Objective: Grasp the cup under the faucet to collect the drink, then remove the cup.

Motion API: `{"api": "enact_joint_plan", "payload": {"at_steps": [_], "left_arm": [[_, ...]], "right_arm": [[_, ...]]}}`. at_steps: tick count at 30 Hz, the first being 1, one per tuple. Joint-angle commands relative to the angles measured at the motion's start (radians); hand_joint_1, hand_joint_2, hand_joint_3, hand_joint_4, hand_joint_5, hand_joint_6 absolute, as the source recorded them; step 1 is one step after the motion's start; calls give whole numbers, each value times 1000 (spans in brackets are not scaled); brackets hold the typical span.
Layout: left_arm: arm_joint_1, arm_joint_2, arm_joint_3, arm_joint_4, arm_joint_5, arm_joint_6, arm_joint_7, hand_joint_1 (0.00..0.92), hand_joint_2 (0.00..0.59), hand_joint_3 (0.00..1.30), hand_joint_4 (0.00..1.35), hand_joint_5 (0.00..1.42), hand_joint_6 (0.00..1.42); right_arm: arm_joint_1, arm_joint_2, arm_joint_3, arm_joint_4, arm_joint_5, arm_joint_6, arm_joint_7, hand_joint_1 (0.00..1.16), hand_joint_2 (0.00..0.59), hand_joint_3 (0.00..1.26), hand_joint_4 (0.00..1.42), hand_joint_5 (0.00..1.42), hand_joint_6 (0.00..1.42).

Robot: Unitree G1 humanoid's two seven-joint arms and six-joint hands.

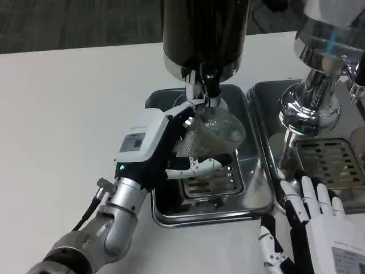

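Clear cup (214,131), tilted under the faucet (210,91) above the drip tray (251,194) toward the table's far edge, gripped by left robot hand (171,148); right robot hand (316,211) open, idle; filling unconfirmed, removal pending.

The cup (214,134) is clear with a fine ribbed pattern. The left hand (171,151) has a white back and black-and-white fingers, on a silver forearm (117,214). The faucet (205,85) is chrome under a glossy black dispenser (205,34). The drip tray (165,214) is shiny silver with a slotted grate (214,182); the table (63,114) is white.
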Motion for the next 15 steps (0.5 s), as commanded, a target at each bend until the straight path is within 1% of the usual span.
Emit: {"api": "enact_joint_plan", "payload": {"at_steps": [1,6,11,15], "left_arm": [[5,11,-12,18,4,16,3,497,168,344,447,742,739],[34,29,-25,19,7,20,2,493,165,344,437,739,724],[41,33,-35,18,14,34,8,452,150,339,410,705,659],[55,42,-44,16,18,43,17,429,149,335,401,704,650]], "right_arm": [[0,1,2,-7,-1,0,-12,0,480,156,0,0,16],[-3,-3,1,-6,2,-2,-8,0,480,156,0,0,16],[-10,-10,-5,-7,5,-5,-2,0,480,156,0,0,16],[-20,-14,-12,-2,15,-7,5,0,480,156,0,0,16]]}}
